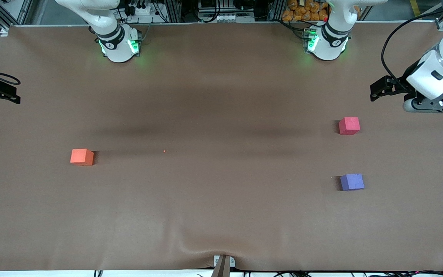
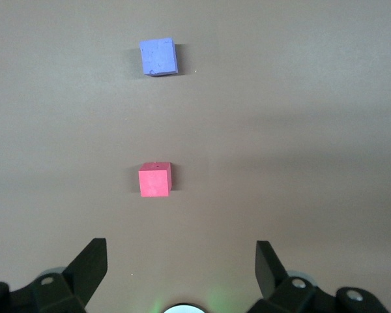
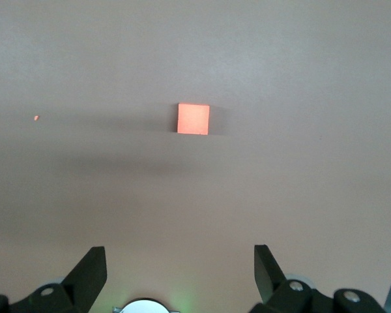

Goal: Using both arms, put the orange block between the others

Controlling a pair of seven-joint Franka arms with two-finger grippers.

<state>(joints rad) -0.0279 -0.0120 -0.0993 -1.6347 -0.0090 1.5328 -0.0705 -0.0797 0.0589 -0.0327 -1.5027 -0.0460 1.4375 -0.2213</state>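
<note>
The orange block [image 1: 82, 157] [image 3: 193, 119] sits alone on the brown table toward the right arm's end. The red-pink cube [image 1: 349, 125] [image 2: 155, 179] and the purple-blue cube [image 1: 352, 182] [image 2: 158, 57] sit toward the left arm's end, apart, the purple-blue one nearer the front camera. My left gripper [image 1: 376, 92] [image 2: 181, 261] hangs open and empty high over the table beside the red-pink cube. My right gripper [image 1: 13, 94] [image 3: 180, 261] hangs open and empty over the table's edge at the right arm's end, well away from the orange block.
A tiny orange crumb [image 1: 164, 151] [image 3: 36, 118] lies on the cloth between the orange block and the table's middle. The brown cloth [image 1: 221, 215] puckers at the front edge around a small mount [image 1: 223, 263]. Both arm bases [image 1: 119, 44] [image 1: 327, 42] stand at the back edge.
</note>
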